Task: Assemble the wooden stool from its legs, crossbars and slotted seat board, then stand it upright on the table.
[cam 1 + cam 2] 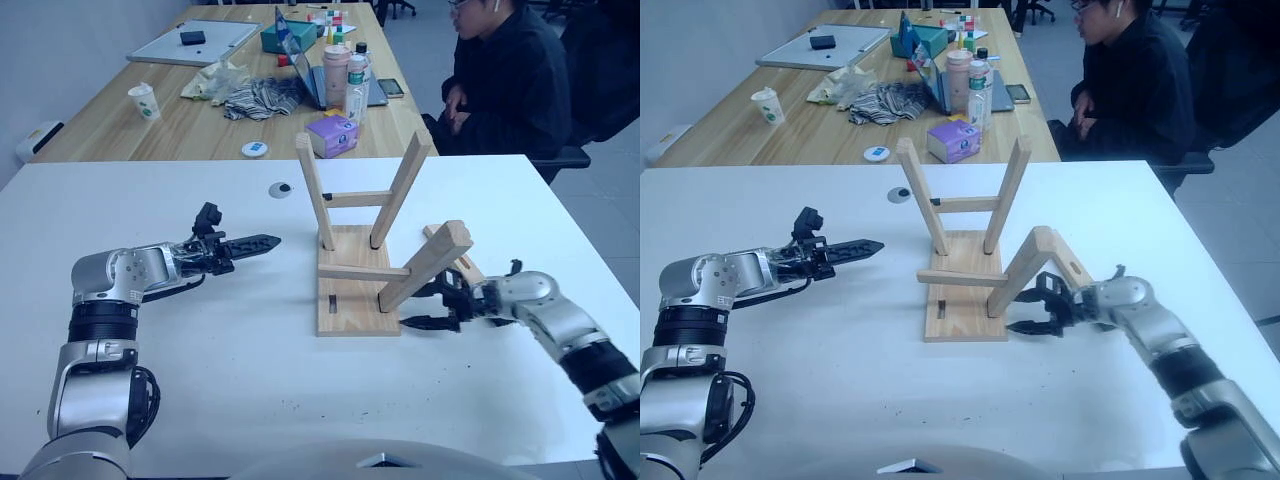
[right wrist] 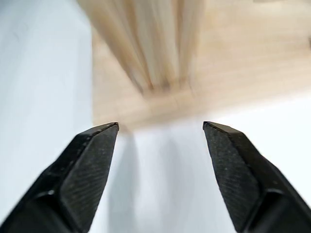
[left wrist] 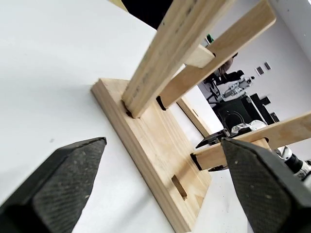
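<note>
— White table [image 1: 200, 390] across the head views, cluttered wooden table [image 1: 120, 120] in the upper left. Where is the stool?

— Centre of the frame, half built. Its seat board [image 1: 340, 305] lies flat. Two legs [image 1: 316, 190] stand up from its upper end, joined by a crossbar [image 1: 356, 198]. A tilted leg [image 1: 428, 265] leans at the board's lower right corner, touching a second crossbar [image 1: 360, 271].

— And the pincers?

— The right gripper [image 1: 418, 308] sits just beside that corner, lower right, fingers spread wide and holding nothing. The left gripper [image 1: 268, 240] hovers centre left, well apart from the board, also spread and empty.

— Anything loose?

— One flat wooden piece [image 1: 468, 268] behind the tilted leg.
</note>
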Controlling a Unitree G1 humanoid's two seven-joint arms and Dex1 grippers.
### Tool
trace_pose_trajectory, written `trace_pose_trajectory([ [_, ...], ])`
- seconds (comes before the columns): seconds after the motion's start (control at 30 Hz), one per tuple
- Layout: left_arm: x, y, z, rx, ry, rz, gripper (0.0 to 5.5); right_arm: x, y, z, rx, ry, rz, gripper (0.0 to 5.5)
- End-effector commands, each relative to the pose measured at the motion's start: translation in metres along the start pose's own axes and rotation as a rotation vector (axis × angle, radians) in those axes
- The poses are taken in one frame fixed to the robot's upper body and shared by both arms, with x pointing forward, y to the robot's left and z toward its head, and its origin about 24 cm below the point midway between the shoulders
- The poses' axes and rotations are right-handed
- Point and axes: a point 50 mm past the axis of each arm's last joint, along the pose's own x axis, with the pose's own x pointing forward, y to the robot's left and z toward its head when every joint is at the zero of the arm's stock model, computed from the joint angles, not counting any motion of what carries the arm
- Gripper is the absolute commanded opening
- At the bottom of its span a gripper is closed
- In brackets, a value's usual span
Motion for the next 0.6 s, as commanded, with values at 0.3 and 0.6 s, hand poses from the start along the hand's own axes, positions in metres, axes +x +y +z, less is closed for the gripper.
trace_pose_trajectory([
  [0.3, -0.027, 0.026, 0.023, 0.226, -0.380, 0.409, 4.35, -0.066, -0.043, 0.008, 0.096, 0.002, -0.570, 4.44],
  [0.6, -0.006, 0.021, 0.009, 0.350, -0.423, 0.466, 4.35, -0.030, -0.007, -0.051, 0.393, 0.073, -0.778, 4.44],
])
